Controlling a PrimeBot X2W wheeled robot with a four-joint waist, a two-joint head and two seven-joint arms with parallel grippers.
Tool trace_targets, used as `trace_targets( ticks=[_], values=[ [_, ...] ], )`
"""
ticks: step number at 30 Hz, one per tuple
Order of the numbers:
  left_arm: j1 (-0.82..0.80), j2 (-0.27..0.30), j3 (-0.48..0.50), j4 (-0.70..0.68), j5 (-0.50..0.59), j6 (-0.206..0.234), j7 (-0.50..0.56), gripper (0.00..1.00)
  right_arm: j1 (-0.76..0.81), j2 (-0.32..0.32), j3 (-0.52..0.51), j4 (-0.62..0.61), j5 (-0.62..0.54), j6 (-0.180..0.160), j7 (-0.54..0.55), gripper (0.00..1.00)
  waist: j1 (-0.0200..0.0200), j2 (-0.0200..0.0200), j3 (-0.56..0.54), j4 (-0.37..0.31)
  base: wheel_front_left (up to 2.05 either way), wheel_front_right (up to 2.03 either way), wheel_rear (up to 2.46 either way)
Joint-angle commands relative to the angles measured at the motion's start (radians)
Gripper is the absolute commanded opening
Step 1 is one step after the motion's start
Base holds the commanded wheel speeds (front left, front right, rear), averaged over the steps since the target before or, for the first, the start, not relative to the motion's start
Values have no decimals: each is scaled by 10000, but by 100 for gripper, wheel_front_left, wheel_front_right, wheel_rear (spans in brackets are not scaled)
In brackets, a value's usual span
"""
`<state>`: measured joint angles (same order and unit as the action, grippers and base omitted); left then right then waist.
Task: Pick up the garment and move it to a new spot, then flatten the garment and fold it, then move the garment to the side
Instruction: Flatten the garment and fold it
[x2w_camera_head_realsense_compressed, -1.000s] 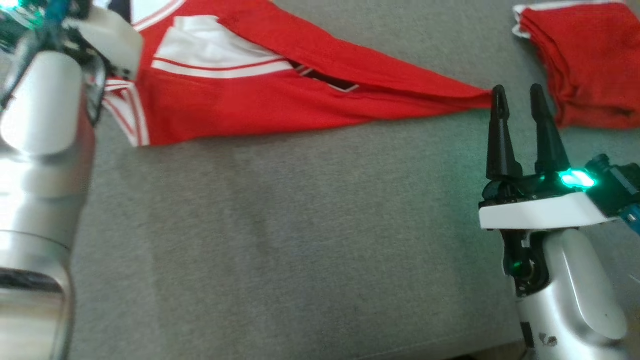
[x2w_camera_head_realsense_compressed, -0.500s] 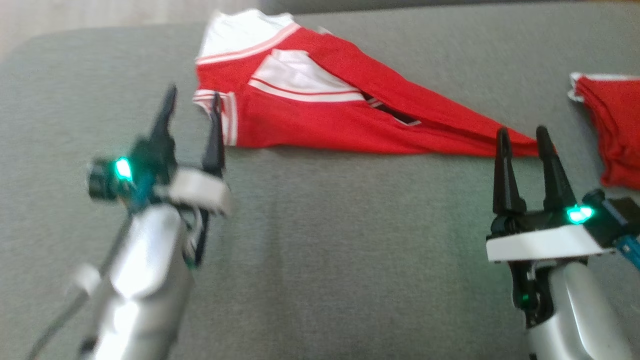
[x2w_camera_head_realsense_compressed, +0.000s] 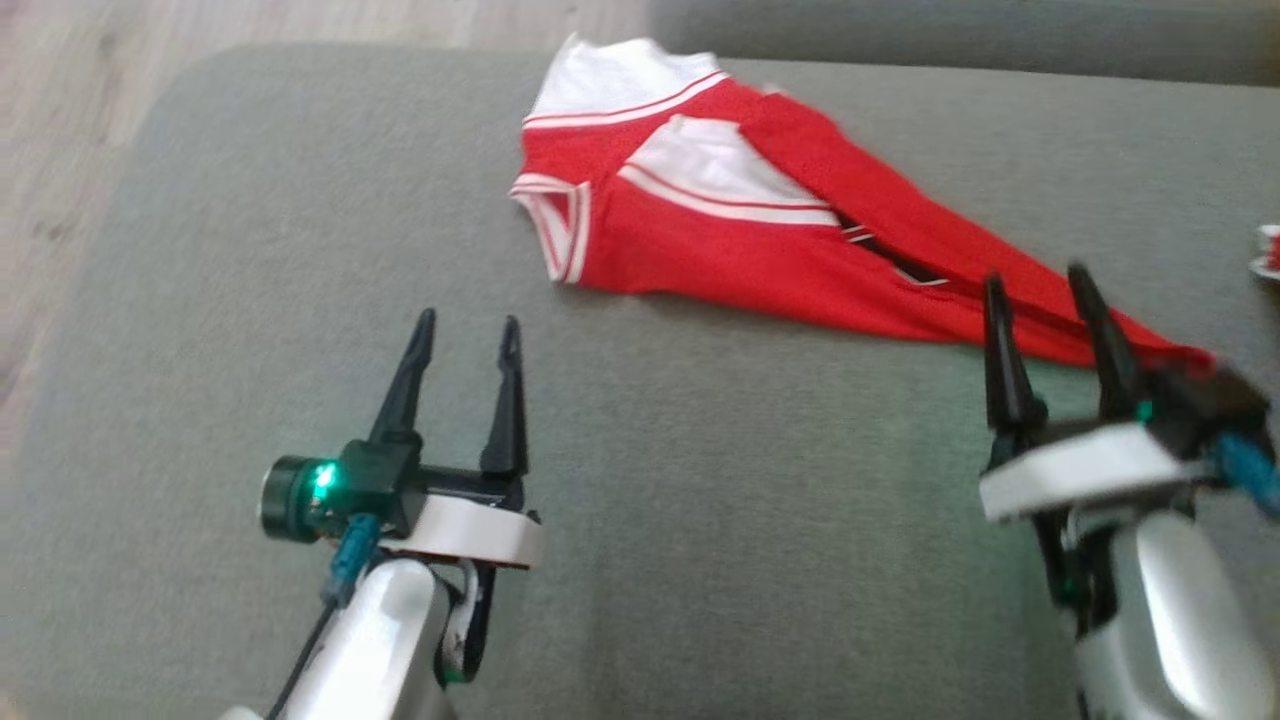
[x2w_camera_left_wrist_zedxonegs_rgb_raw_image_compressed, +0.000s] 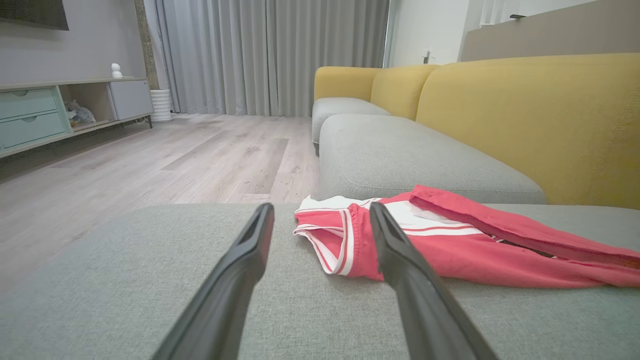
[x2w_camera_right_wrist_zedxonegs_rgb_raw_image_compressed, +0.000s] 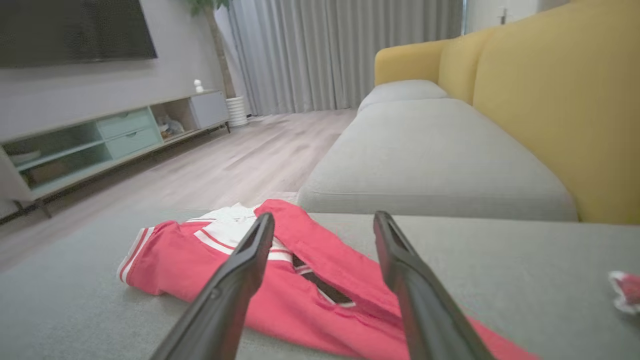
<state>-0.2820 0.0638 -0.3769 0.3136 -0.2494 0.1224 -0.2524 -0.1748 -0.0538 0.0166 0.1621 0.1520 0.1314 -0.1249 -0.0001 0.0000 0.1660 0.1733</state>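
Observation:
A red garment (x2w_camera_head_realsense_compressed: 760, 250) with white panels and striped trim lies stretched in a long wedge across the back of the grey cushion (x2w_camera_head_realsense_compressed: 700, 520). Its white end points up and to the left, and its narrow end runs to the right. My left gripper (x2w_camera_head_realsense_compressed: 470, 320) is open and empty over bare cushion, short of the striped edge. The left wrist view shows the garment (x2w_camera_left_wrist_zedxonegs_rgb_raw_image_compressed: 450, 255) just beyond the left gripper (x2w_camera_left_wrist_zedxonegs_rgb_raw_image_compressed: 321, 207). My right gripper (x2w_camera_head_realsense_compressed: 1035, 277) is open above the narrow end. In the right wrist view the garment (x2w_camera_right_wrist_zedxonegs_rgb_raw_image_compressed: 165, 260) spreads beneath the right gripper (x2w_camera_right_wrist_zedxonegs_rgb_raw_image_compressed: 324, 216).
A second red and white piece of cloth (x2w_camera_head_realsense_compressed: 1268, 250) peeks in at the right edge, also small at the right (x2w_camera_right_wrist_zedxonegs_rgb_raw_image_compressed: 625, 290). Wooden floor (x2w_camera_head_realsense_compressed: 60, 150) borders the cushion's left side. A yellow sofa back (x2w_camera_left_wrist_zedxonegs_rgb_raw_image_compressed: 525, 115), another grey seat (x2w_camera_left_wrist_zedxonegs_rgb_raw_image_compressed: 400, 160) and a low cabinet (x2w_camera_left_wrist_zedxonegs_rgb_raw_image_compressed: 50, 110) stand beyond.
The head camera has swung, shifting the whole picture right and down. My left arm has drawn back from the garment's white end to the lower left, open. The garment lies as before.

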Motion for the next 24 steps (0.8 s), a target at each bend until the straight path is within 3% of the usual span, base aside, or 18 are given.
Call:
trace_targets(
  ticks=[1,6,11,18,24],
  values=[
    [-408,33,211,-387,71,49,-92,100,-867,-164,218,-343,-291,-7,252,100,1,0,383,410,0,0,0],
    [-772,-80,-161,-575,-89,55,-92,100,-2375,-892,560,368,-752,-7,1322,100,1,0,1139,1176,0,0,0],
    [-1274,-127,-812,-627,-379,189,-93,100,-3929,-1943,1596,1742,-630,-7,2148,100,1,0,1735,1875,0,0,0],
    [-1647,-133,-1654,-830,-1126,668,-93,100,-5425,-3077,3117,3490,-183,-7,2402,100,1,0,2253,2604,0,0,0],
    [-1786,-134,-1530,-1362,-1467,1074,-93,100,-6335,-3542,3758,4617,-13,-7,2267,100,1,0,2509,2833,0,0,0]
  ],
)
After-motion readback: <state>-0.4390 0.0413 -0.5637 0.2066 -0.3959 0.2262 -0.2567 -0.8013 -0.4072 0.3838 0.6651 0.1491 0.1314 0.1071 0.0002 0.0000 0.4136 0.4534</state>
